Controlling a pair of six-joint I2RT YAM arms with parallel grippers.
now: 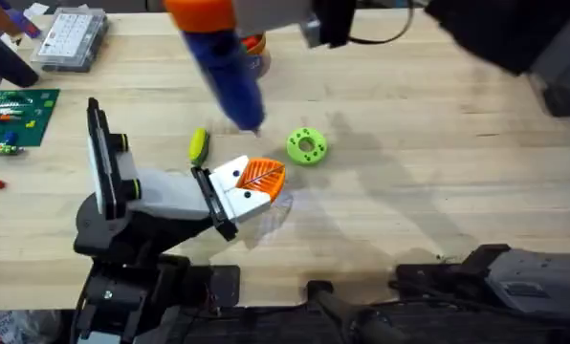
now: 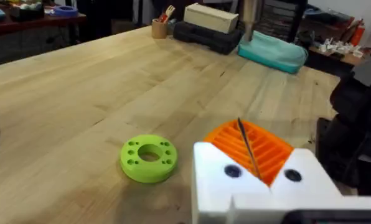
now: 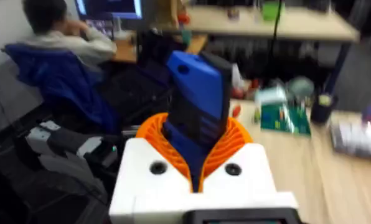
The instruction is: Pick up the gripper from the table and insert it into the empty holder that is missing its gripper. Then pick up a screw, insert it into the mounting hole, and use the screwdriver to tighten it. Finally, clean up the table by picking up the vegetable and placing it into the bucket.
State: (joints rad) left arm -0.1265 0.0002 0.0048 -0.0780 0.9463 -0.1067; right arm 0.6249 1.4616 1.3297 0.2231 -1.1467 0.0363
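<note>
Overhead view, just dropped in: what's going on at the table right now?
The right pincer is shut on the screwdriver, holding it raised above the table with the bit pointing down. The left pincer sits low near the middle of the table, its orange pads shut together. The vegetable and the green ring lie on the wood nearby.

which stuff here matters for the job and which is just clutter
Job things: screwdriver, held by the right gripper; vegetable; bucket; left gripper.

Lying about: green ring; clear parts box; green circuit board.
</note>
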